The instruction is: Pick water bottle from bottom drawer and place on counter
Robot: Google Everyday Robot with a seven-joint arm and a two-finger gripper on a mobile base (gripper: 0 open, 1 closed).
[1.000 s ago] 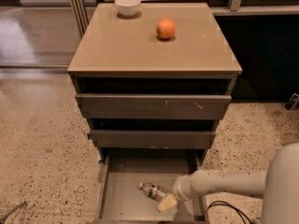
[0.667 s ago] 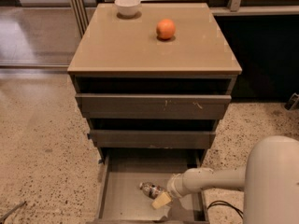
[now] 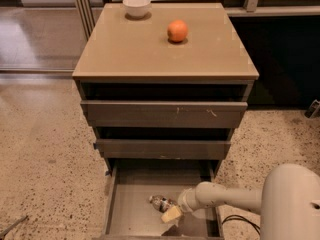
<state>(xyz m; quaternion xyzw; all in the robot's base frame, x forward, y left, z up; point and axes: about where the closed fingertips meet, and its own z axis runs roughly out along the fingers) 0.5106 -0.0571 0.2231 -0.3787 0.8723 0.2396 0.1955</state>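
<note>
The water bottle lies on its side on the grey floor of the open bottom drawer, with its dark red-and-white label showing. My gripper reaches into the drawer from the right on a white arm, its pale fingertips just right of and below the bottle, touching or nearly touching it. The tan counter tops the cabinet above.
An orange sits on the counter right of centre and a white bowl stands at its back left. Two shallower drawers above are pulled out slightly. Speckled floor surrounds the cabinet. A dark wall lies behind right.
My arm has shifted left inside the bottom drawer, bringing the gripper closer against the water bottle. The bottle has stayed in place.
</note>
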